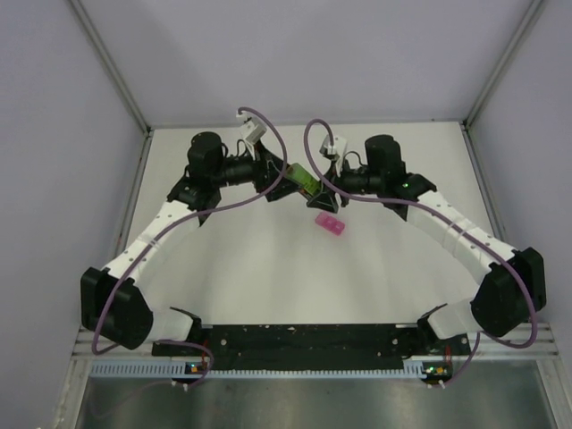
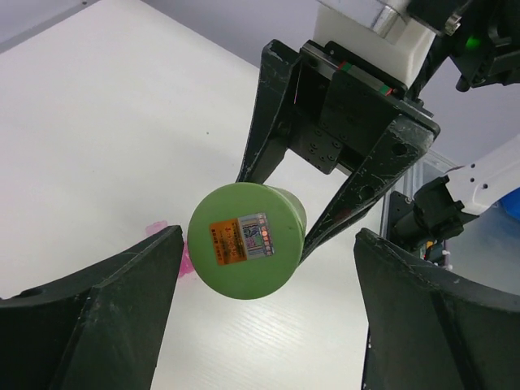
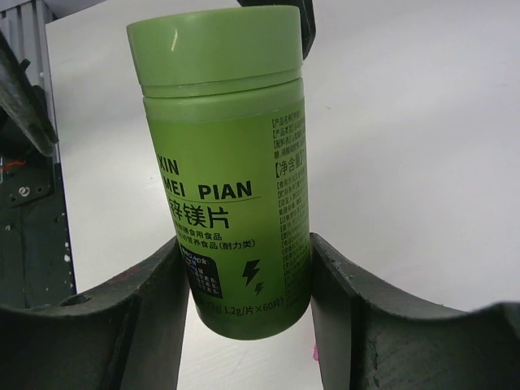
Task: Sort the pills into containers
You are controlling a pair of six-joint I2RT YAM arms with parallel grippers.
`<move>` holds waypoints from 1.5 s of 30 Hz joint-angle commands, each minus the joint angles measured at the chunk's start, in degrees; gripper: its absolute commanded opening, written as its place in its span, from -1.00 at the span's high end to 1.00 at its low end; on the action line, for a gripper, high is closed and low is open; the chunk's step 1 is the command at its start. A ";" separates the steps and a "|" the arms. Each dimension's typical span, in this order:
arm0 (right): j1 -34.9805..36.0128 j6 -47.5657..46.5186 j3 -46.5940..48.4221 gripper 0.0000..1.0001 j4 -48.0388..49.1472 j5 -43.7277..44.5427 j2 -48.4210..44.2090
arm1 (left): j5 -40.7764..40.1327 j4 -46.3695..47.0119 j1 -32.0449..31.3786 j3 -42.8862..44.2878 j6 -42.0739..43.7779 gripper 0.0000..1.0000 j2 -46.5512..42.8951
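Note:
A green pill bottle (image 1: 304, 179) with a green cap is held in the air over the back middle of the table. My right gripper (image 1: 323, 189) is shut on its lower body (image 3: 236, 211), one finger on each side. My left gripper (image 1: 284, 179) is open, and its fingers (image 2: 106, 309) stand wide apart. The bottle's capped end, with an orange and silver sticker (image 2: 248, 240), faces it. The pink pill box (image 1: 329, 224) lies on the table just below the bottle, and a sliver of it shows in the left wrist view (image 2: 188, 264). No loose pills show.
The white table (image 1: 268, 259) is enclosed by grey walls on the left, back and right. A black rail (image 1: 304, 340) runs along the near edge between the arm bases. Purple cables (image 1: 268, 134) loop above both wrists.

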 commanded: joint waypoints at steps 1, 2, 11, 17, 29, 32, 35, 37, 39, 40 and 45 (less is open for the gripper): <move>0.24 -2.62 0.88 1.00 -2.39 -1.81 -3.47 | 2.56 -2.04 0.26 2.42 6.20 -0.90 -3.05; 0.32 -2.88 0.62 1.00 -3.00 -2.16 -3.82 | 3.35 -2.65 0.53 2.77 7.17 -0.95 -3.22; 0.41 -7.54 1.49 1.00 -12.31 -9.54 -5.14 | 12.05 -18.91 1.32 7.52 29.48 -0.98 -2.35; 0.68 -8.95 2.55 1.00 -15.49 -11.21 -4.88 | 16.53 -18.92 1.23 8.57 29.15 -0.87 -0.77; 0.94 -8.77 3.51 1.00 -15.40 -11.39 -4.26 | 17.95 -17.17 0.71 5.24 27.92 -0.74 -0.15; 1.11 -8.60 3.86 1.00 -15.40 -11.30 -4.09 | 17.51 -16.46 0.01 4.79 27.65 -0.70 0.37; 1.38 -8.42 3.87 1.00 -15.40 -11.04 -4.26 | 17.07 -16.37 -0.35 4.71 27.57 -0.61 0.99; 1.38 -8.33 3.78 1.00 -15.40 -10.77 -4.18 | 17.24 -15.85 -0.44 4.71 26.87 -0.51 1.25; 1.38 -8.42 3.78 1.00 -15.40 -10.51 -4.09 | 17.33 -15.14 -0.61 4.62 25.90 -0.32 1.69; 1.38 -8.33 3.87 1.00 -15.14 -10.16 -4.26 | 17.42 -14.71 -0.53 4.53 25.20 -0.22 1.78; 2.08 -7.46 2.29 1.00 -12.07 -3.14 -5.67 | 16.19 -10.15 -0.70 3.66 17.22 1.00 2.84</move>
